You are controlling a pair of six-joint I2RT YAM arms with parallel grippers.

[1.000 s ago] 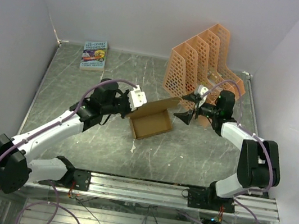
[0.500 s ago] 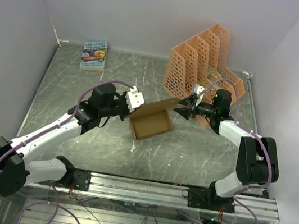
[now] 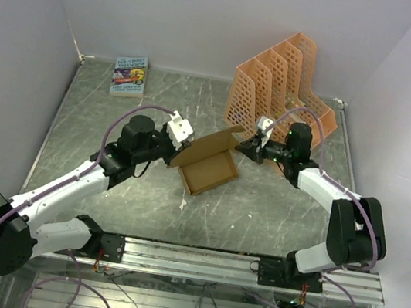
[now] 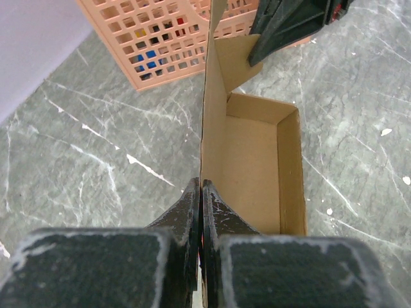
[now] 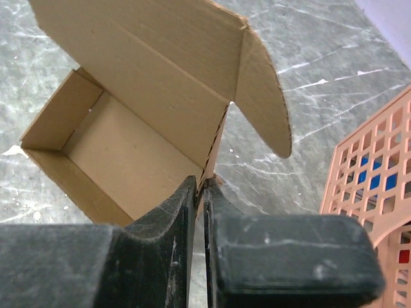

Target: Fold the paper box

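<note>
**Left gripper [image 4: 201, 187] and right gripper [image 5: 200, 185] clamp the lid's [image 3: 208, 145] two ends**

The paper box [image 3: 210, 174] sits mid-table, open upward, lid upright, its long axis running left-right between the two grips. The cavity lies nearward of the lid, so closing should swing it nearward. The orange rack [image 3: 282, 88] stands just beyond.

We see the paper box [image 3: 210, 172] at the centre of the frame: plain tan cardboard, its shallow tray flat and open, lid raised steeply, a rounded side tab folded inward.
</note>
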